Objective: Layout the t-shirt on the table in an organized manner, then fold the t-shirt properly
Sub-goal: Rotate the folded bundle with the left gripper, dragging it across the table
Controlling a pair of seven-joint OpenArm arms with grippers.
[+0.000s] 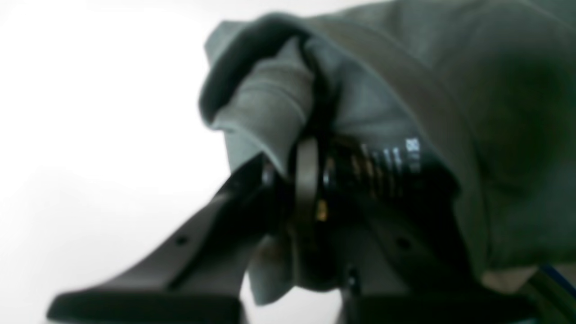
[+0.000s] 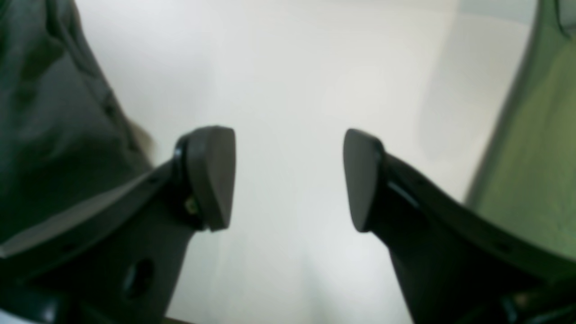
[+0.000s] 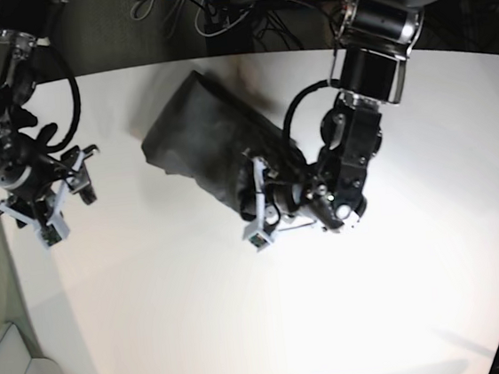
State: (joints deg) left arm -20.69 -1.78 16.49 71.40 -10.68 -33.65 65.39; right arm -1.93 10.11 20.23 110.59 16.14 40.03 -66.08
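Left wrist view is blurred; fabric fills the frame from 12 to 4 o'clock. The left hand (image 1: 310, 148) is clamped on a bunched fold of the t-shirt (image 1: 450, 90), cloth pinched between the two dark fingers (image 1: 202, 243); pale printed marks show on the fabric at the pinch, unreadable. Fingertips are mostly buried in cloth.

Base view: the t-shirt (image 3: 204, 138) lies as a dark crumpled slab on the table (image 3: 201, 317), running from about 11 o'clock of centre down toward the middle, where the left hand (image 3: 266, 212) grips its lower end. Its outline is smeared and soft along the upper edge, sleeves and neck not distinguishable. The left arm covers the shirt's 4 o'clock edge.

Right hand (image 3: 54, 194) sits at 9 o'clock of the base view, well apart from the shirt, over bare table. In the right wrist view the right hand (image 2: 288, 180) is spread wide, nothing between the pads (image 2: 216, 175); dark cloth at the 9 o'clock edge is cut off. A greenish surface at 3 o'clock is unidentifiable.

Cables (image 3: 213, 12) clutter the area beyond the table's far edge at 12 o'clock.
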